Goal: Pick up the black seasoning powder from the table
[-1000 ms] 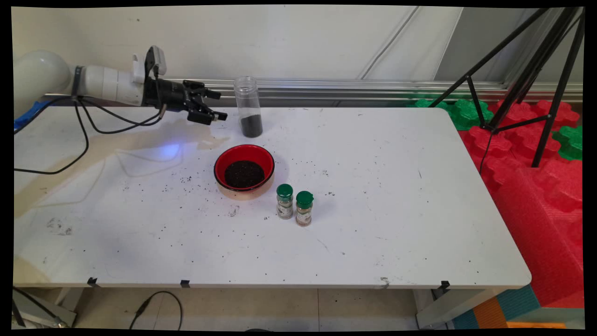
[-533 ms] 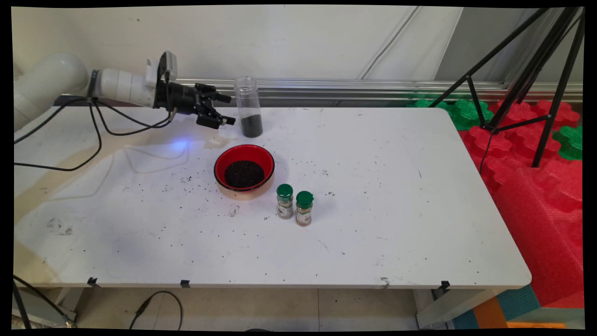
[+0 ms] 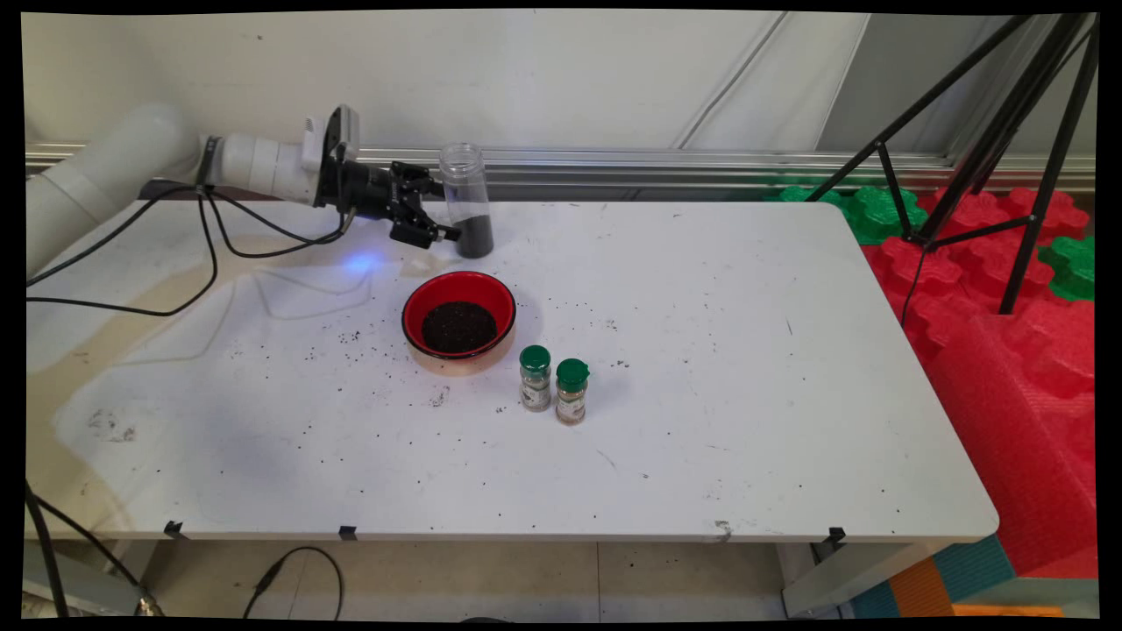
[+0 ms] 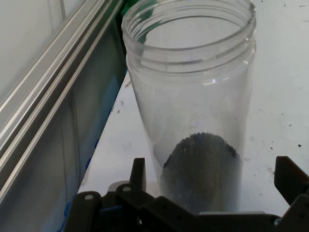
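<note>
One clear jar [image 3: 465, 200] w/ dark grains upright on worktop [image 3: 701, 368]; gripper [image 3: 438, 210] level, jaws spread either side, not touching; red bowl [image 3: 458, 322] nearby

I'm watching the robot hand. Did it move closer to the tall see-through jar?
Yes. The gripper has moved rightward toward the clear jar, which has stayed put by the wall rail. Its open fingers now flank the jar's lower part.

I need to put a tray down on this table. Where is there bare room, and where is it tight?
The white table is bare right of the two green-capped spice jars, and along the near edge. It is tight at the back left, where the open gripper flanks the clear jar, with the red bowl just in front.
</note>
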Motion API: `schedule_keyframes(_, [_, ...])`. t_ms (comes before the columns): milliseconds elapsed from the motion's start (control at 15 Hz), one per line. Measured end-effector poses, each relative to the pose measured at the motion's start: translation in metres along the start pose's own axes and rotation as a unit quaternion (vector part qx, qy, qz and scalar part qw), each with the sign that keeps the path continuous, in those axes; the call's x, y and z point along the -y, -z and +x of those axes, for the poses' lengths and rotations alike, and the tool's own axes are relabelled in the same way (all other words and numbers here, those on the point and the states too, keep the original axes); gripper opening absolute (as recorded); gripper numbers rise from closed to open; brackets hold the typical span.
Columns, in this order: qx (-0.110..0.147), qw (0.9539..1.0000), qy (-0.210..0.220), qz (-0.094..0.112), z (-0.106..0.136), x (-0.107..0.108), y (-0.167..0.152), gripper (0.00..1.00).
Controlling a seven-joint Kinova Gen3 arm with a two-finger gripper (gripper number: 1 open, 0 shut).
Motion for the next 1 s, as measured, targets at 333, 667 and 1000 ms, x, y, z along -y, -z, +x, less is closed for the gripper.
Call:
schedule_keyframes(333, [-0.007, 1.0000, -0.003, -0.005, 0.000, 0.008, -0.013, 1.00])
schedule_keyframes(667, [-0.021, 0.9997, 0.002, -0.012, 0.001, 0.013, -0.021, 1.00])
schedule_keyframes(1000, [-0.036, 0.9991, 0.013, -0.020, 0.003, 0.017, -0.026, 1.00])
